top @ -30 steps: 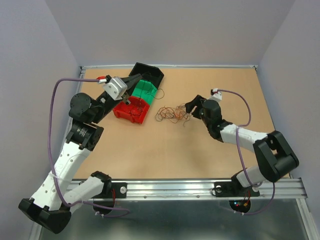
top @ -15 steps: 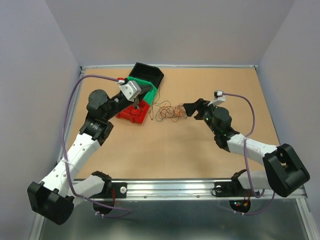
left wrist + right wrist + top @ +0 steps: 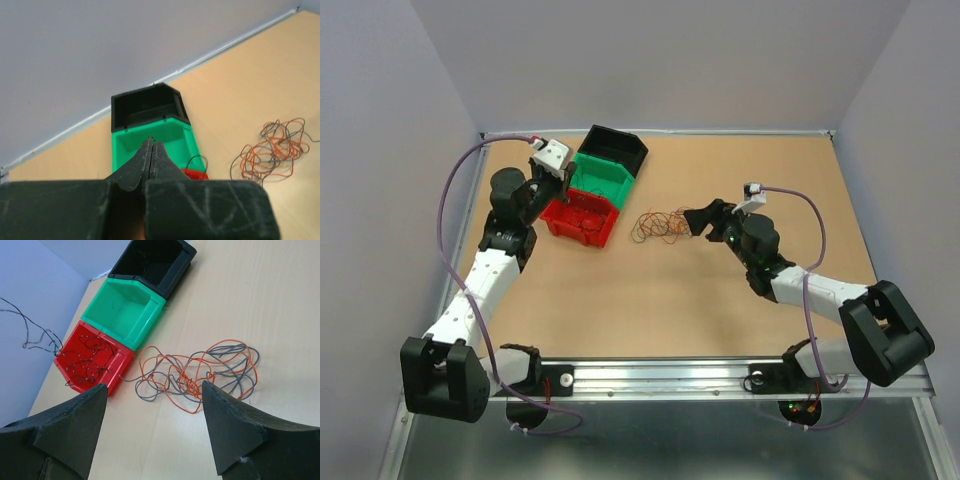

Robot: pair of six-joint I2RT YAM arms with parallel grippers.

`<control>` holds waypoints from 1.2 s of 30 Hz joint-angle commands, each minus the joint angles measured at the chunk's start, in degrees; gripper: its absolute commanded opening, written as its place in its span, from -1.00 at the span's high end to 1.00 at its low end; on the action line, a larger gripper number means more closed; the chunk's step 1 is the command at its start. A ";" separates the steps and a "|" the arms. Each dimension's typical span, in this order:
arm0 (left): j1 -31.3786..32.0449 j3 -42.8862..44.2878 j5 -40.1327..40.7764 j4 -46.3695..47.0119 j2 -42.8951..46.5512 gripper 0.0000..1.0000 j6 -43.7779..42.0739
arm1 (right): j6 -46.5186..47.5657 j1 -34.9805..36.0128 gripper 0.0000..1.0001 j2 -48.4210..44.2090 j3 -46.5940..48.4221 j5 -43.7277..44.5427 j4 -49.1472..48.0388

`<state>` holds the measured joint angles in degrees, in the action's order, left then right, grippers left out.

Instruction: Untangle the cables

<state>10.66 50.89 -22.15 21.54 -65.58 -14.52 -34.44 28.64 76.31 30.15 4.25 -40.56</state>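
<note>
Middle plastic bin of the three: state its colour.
The middle plastic bin is green; the right wrist view shows it best.

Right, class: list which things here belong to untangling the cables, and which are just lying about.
Job in hand:
- cables, tangled on the table
- red bin, holding dark strands
- right gripper, fingers open
- left gripper, fingers shut

Probably lying about:
- green bin
- black bin

Three bins stand in a row on the desk (image 3: 670, 300), far left: the near bin (image 3: 582, 238), the middle bin (image 3: 603, 180) behind it, the far bin (image 3: 617, 148) last. Loose strands (image 3: 87, 360) lie in the near bin. The cables (image 3: 662, 225) lie just right of it. The left hand (image 3: 563, 182) is at the bins' left, the right hand (image 3: 698, 220) just right of the cables.
</note>
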 commanded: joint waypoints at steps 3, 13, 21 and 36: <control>-0.28 -6.49 1.48 4.12 3.44 1.00 -4.89 | -0.81 0.54 -0.62 -1.08 0.70 -0.82 -3.13; -1.95 -11.52 10.35 6.15 -2.09 1.00 -8.77 | -1.33 0.54 -0.62 -1.52 0.61 -1.88 -3.04; -2.75 -8.10 13.46 3.51 -8.24 1.00 -9.55 | -1.51 0.54 -0.61 -1.26 0.70 -2.14 -3.04; -1.34 2.37 11.43 -8.36 -23.81 0.20 -11.76 | -2.21 0.54 -0.61 1.73 3.51 -1.97 0.91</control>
<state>9.02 51.79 -10.28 14.94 -91.26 -25.54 -36.45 28.91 77.73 30.26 1.69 -39.70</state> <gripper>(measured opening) 0.369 0.809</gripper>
